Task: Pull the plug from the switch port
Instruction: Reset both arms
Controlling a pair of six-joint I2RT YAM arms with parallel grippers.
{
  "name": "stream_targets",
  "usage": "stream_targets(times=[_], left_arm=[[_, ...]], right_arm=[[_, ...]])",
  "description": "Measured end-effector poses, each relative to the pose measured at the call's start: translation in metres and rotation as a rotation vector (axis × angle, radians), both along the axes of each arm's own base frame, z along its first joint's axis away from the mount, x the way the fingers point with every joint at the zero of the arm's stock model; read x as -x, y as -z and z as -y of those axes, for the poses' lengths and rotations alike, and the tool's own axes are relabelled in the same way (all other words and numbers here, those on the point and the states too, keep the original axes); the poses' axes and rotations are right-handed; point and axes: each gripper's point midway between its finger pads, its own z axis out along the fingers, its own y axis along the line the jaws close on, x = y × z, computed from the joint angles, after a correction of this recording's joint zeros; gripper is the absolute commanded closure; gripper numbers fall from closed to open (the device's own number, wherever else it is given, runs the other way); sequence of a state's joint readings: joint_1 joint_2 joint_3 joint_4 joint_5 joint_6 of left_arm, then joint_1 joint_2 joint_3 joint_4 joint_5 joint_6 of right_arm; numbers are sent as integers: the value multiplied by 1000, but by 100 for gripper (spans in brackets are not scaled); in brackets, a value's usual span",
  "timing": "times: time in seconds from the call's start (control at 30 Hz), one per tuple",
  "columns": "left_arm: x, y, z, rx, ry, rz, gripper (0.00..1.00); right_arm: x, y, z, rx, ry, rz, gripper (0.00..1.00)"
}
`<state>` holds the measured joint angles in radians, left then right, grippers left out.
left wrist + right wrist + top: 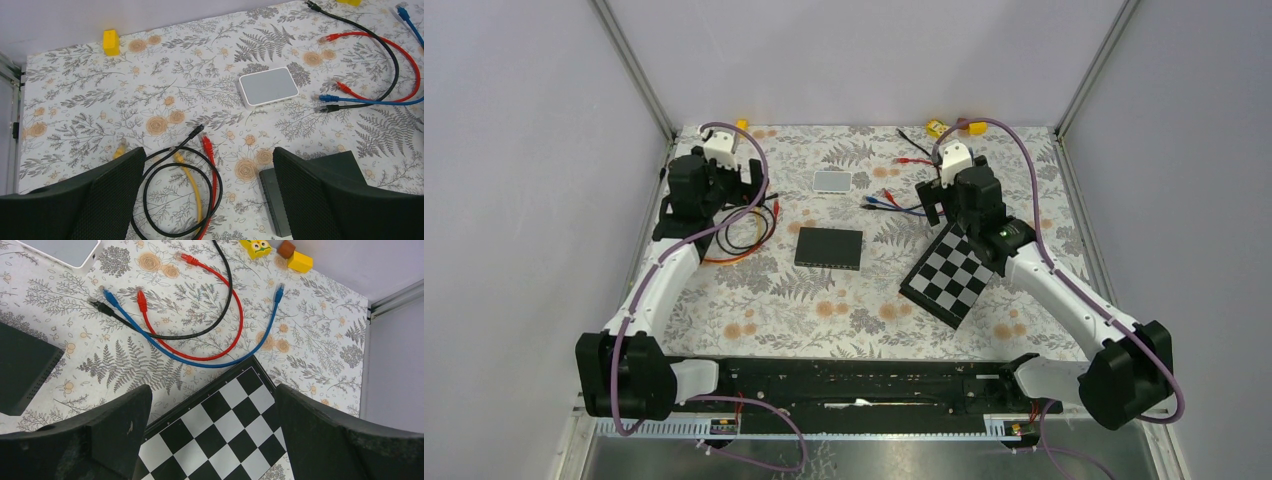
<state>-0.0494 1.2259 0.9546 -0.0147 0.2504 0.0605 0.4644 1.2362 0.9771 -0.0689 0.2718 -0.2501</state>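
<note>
Left gripper [209, 157], right gripper [214, 390]: jaws apart, empty. Switch [270, 200] right of left jaws, seemingly unplugged; loose cables [206, 146] between them. Pull looks done.

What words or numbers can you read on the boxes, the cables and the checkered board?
None: no words or numbers can be read anywhere.
The black switch, the white box and the checkerboard show no print.
The yellow block bears only a drawn face, no letters.
</note>
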Motion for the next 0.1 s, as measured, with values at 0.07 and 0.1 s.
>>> stream_targets(times=[0.07, 0.1], left_arm=[[0, 0, 1, 1, 5, 0, 1], [0, 0, 1, 2, 7, 0, 1]], right_arm=[[0, 0, 0, 0, -1, 0, 0], [0, 0, 0, 0, -1, 0, 0]])
